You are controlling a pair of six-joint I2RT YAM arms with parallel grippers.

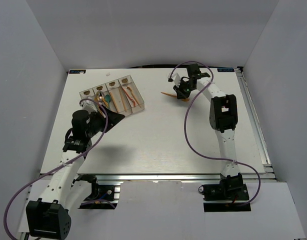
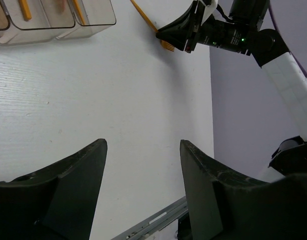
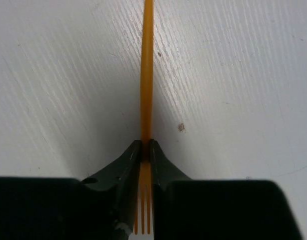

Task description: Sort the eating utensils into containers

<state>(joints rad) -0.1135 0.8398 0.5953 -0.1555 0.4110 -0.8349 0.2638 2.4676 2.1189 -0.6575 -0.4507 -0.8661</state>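
Note:
Four clear narrow bins [image 1: 113, 95] stand joined in a row at the table's far left, with utensils inside; their ends show in the left wrist view [image 2: 53, 22]. My right gripper [image 1: 182, 94] is shut on an orange fork [image 1: 169, 94] at the far middle of the table. In the right wrist view the jaws [image 3: 146, 146] pinch the fork [image 3: 147, 75] at its neck, tines toward the camera, handle pointing away over the table. My left gripper [image 1: 113, 119] is open and empty just in front of the bins; its fingers [image 2: 83, 165] frame bare table.
The right arm's gripper and the fork [image 2: 148, 20] show at the top of the left wrist view. A purple cable [image 1: 191, 135] loops from the right arm over the table. The table's aluminium rail [image 1: 168, 176] runs along the near edge.

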